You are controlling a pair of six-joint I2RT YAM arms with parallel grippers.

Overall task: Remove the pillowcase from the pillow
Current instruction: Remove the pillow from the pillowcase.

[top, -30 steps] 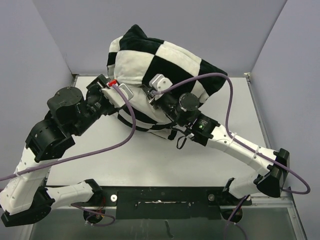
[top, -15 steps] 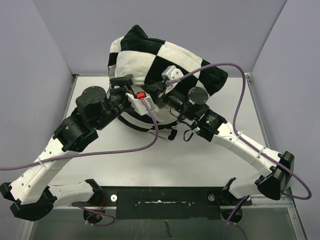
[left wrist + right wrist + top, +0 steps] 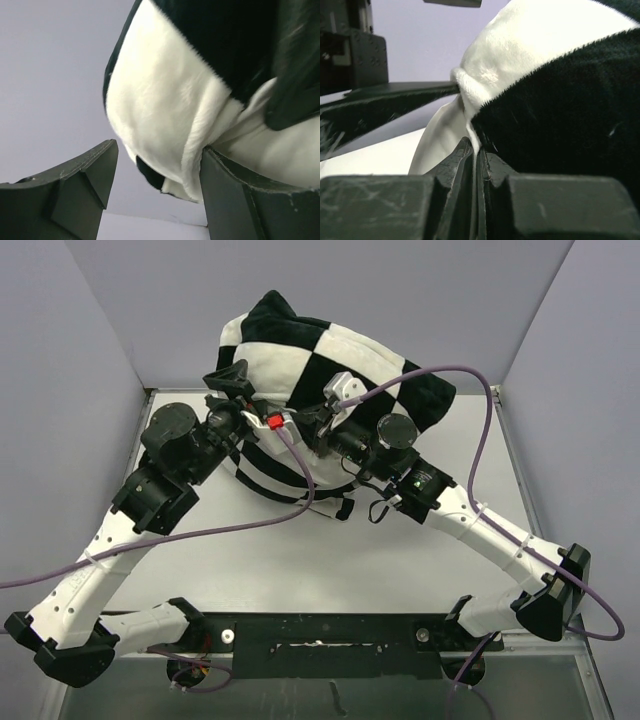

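The pillowcase point(image 3: 330, 355), all big black and white squares, sits bulging in the upper middle of the overhead view. It is at the far end of the white surface point(image 3: 300, 560), close to the back wall. Both arms reach up to its near side, the left one from the lower left and the right one from the lower right. Purple cables point(image 3: 250, 530) loop across and around them.

The left hand point(image 3: 159, 150) is released, its two dark fingers standing well apart. In its own camera, a fuzzy white fold of the cover hangs between them. The fold touches the finger point(image 3: 240, 195) at the lower right of that frame, while the other finger is clear of the cloth.

The right hand point(image 3: 473, 152) is clenched tight at the lower middle of its view. Its tips are pinched on the edge of the pillowcase, where a white square meets a black one. A smoother white cloth point(image 3: 437, 140) runs down to the same pinch. I cannot tell if that is the pillow or the cover's plain lining. The pillow is otherwise hidden inside the swollen cover.
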